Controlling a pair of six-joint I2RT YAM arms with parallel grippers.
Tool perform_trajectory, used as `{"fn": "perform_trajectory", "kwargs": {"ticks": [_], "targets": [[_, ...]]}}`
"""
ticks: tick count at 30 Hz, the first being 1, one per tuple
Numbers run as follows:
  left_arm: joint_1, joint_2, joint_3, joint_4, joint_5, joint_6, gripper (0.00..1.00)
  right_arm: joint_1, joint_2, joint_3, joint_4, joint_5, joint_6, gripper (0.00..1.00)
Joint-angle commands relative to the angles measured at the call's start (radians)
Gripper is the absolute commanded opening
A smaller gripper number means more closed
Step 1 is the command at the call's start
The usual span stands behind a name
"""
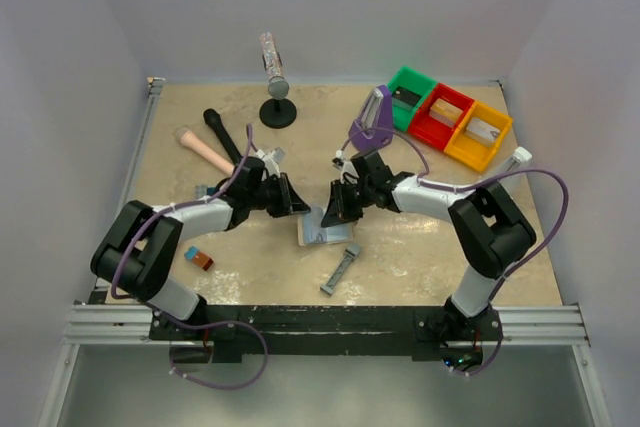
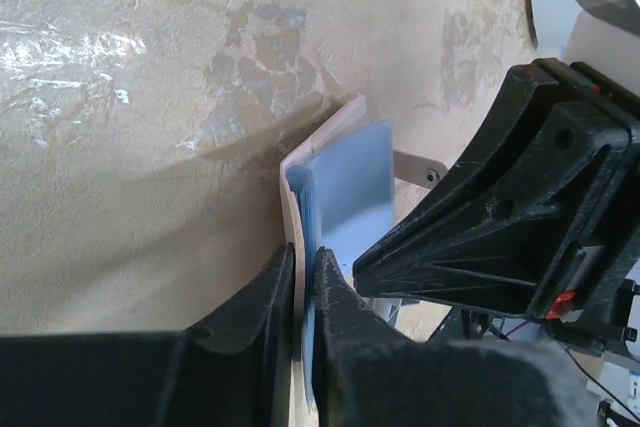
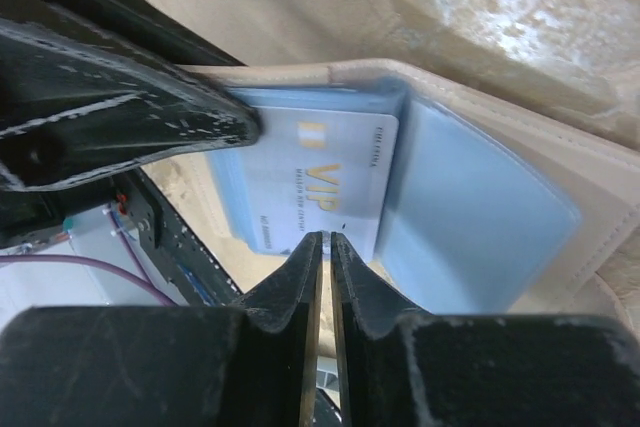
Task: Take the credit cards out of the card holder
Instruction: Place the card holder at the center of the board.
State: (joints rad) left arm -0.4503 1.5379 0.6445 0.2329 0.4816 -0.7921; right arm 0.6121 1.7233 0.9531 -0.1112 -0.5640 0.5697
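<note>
The left end effector was clenched on one flap of the card holder, evidently so that it was held open on the bench. The silver card lay in its pocket. The right end effector, nearly closed, was set at that card's edge, apparently to draw it out; no grip could be confirmed.

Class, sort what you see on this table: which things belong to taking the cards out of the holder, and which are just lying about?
Part of the job:
card holder
silver VIP card
left gripper
right gripper

Just lying about:
grey metal bar
blue-and-brown brick
three coloured bins
black-handled tool
purple holder
</note>
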Motion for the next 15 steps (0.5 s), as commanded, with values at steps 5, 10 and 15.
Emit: {"fn": "perform_trajectory", "kwargs": {"ticks": [5,10,15], "targets": [[0.013,0.005,0.075,-0.108,-0.040,0.071,0.41,-0.009,0.018,-0.028,0.028,0.027,0.028,0.15],[0.013,-0.024,0.107,-0.194,-0.078,0.102,0.54,-0.009,-0.002,-0.036,0.021,0.038,0.025,0.19],[0.013,-0.068,0.124,-0.296,-0.136,0.125,0.57,-0.009,-0.016,-0.033,0.008,0.046,0.022,0.23]]}}
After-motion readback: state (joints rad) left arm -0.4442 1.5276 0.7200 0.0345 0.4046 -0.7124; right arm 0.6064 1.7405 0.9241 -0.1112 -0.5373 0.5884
